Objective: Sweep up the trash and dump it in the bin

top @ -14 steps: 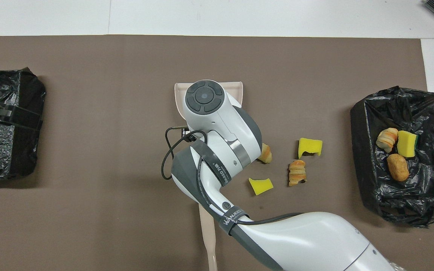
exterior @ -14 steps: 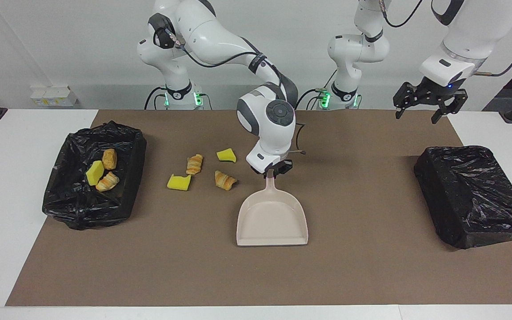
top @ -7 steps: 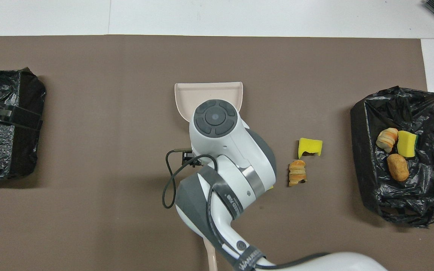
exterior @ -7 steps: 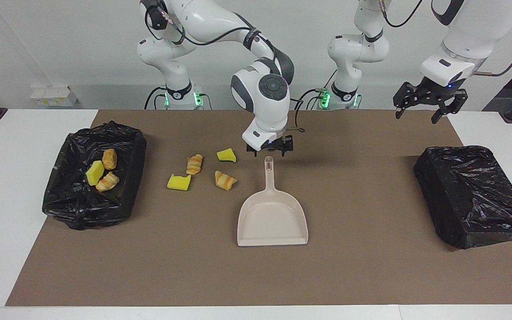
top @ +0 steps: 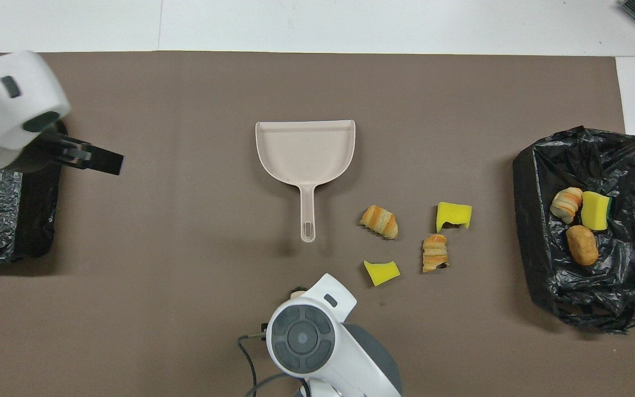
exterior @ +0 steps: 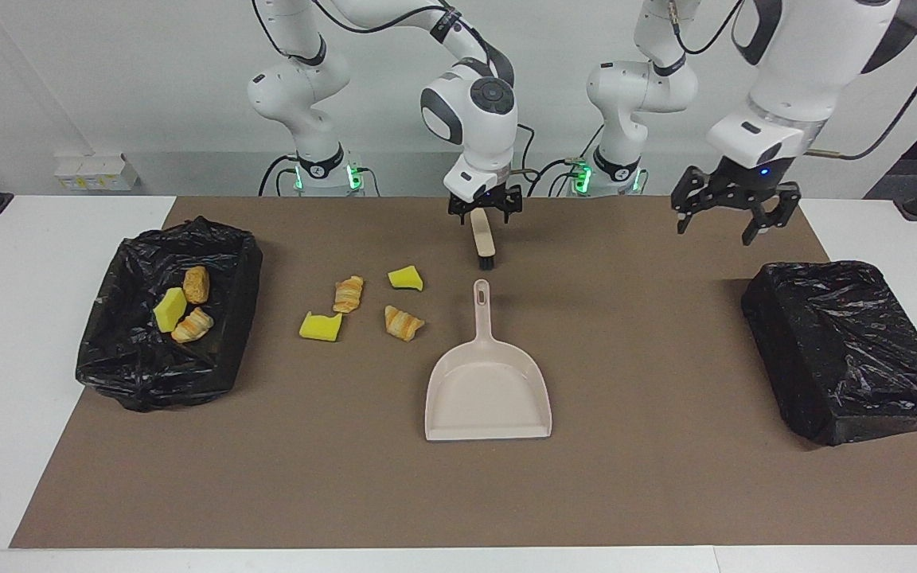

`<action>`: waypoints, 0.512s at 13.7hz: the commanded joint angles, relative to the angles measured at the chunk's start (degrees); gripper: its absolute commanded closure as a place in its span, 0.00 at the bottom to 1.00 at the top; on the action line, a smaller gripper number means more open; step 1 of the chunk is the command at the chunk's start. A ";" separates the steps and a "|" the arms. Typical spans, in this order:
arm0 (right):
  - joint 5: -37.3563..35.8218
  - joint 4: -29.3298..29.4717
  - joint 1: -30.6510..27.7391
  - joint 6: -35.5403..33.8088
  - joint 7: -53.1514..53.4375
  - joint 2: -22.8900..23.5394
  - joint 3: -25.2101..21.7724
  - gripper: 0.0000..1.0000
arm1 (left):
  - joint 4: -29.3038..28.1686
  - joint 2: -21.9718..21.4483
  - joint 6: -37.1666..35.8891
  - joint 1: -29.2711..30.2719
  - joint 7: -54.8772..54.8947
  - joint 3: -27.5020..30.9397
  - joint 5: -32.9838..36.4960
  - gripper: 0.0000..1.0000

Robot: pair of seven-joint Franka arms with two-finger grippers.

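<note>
At mid-table, on the brown mat [exterior: 665, 477], the right gripper [exterior: 484, 211] hangs released, fingers spread, over the end of the brush [exterior: 483, 243] nearest the robots. Whether it touches the handle cannot be told. The brush lies flat on the mat, bristle end pointing at the handle of the beige dustpan [exterior: 488, 390], which sits just farther from the robots with its mouth facing away from them.

Four pieces of the trash lie loose beside the dustpan's handle, toward the right arm's end of the table: two yellow sponge wedges [exterior: 405, 278] [exterior: 321, 326] and two pastry bits [exterior: 348, 294] [exterior: 403, 322]. Three more pieces, one sponge [exterior: 170, 309] and two pastries [exterior: 196, 283] [exterior: 192, 325], rest inside the bin [exterior: 132, 382], lined with a black bag, at that same end.

The left gripper [exterior: 733, 215], also unclenched and holding nothing, hovers over the mat's edge close to a second black-bagged box [exterior: 848, 350] at the left arm's end.
</note>
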 commanded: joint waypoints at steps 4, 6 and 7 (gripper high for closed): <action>5.44 -12.48 6.29 3.02 4.25 -9.03 -0.26 0.09 | -4.62 10.07 15.16 -12.78 -13.00 0.64 -0.40 0.00; 8.61 -13.71 6.56 4.59 4.52 -8.94 -0.17 0.18 | -6.80 12.72 21.22 -17.36 -23.39 0.55 -0.40 0.00; 9.40 -14.33 7.78 5.38 4.52 -8.76 -0.26 0.20 | -8.56 13.34 24.04 -19.21 -26.21 0.55 -0.40 0.00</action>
